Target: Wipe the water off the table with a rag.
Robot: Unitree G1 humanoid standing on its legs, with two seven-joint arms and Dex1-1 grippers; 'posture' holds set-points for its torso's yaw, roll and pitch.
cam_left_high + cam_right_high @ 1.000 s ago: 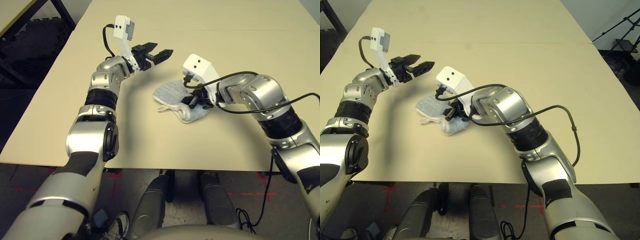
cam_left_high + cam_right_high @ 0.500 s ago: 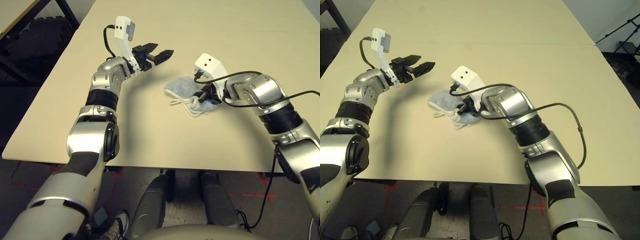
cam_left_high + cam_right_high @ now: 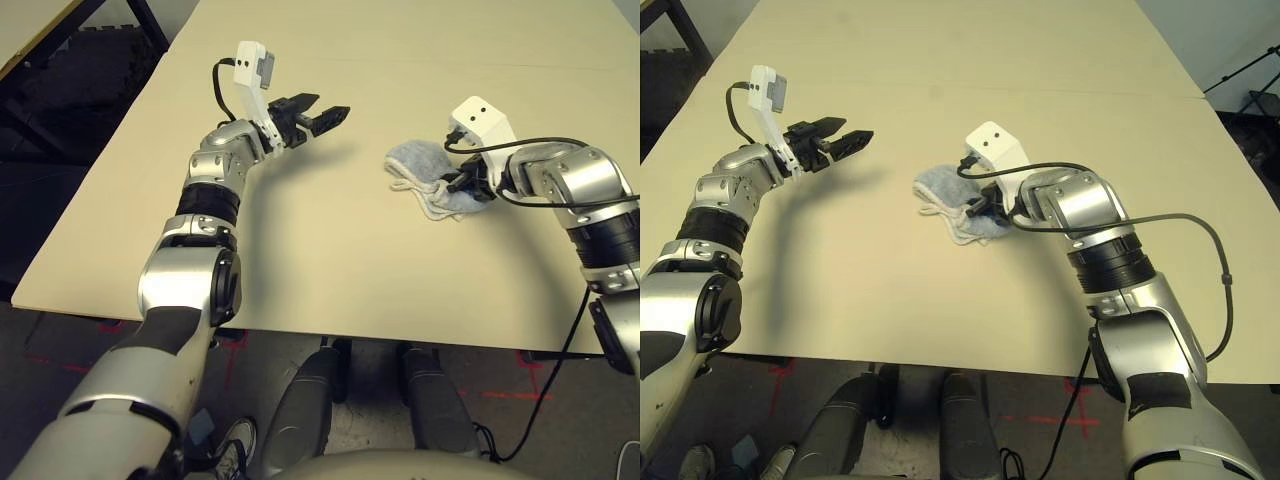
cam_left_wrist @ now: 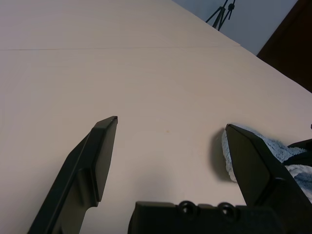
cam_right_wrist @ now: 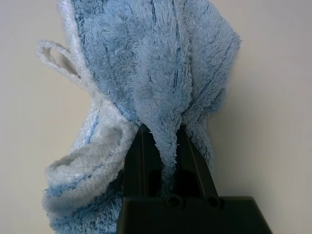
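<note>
The rag (image 3: 428, 180) lies bunched on the desk (image 3: 300, 260), toward its right half, and a fold of it is pinched between the pressed-together fingers of the right gripper (image 5: 165, 161). In the right wrist view the terry pile is seen gathered into a ridge between the jaws, with a stitched loop of edging hanging free at one side. The cloth is judged soft, light and limp: it will drag and crumple rather than slide flat, so a hold on a thick central fold, as taken here, is likely to be secure, while downward pressure is needed for wiping. The left gripper (image 3: 318, 113) is held above the desk, well apart from the rag, with its fingers spread and empty. No water can be made out on the desk.
</note>
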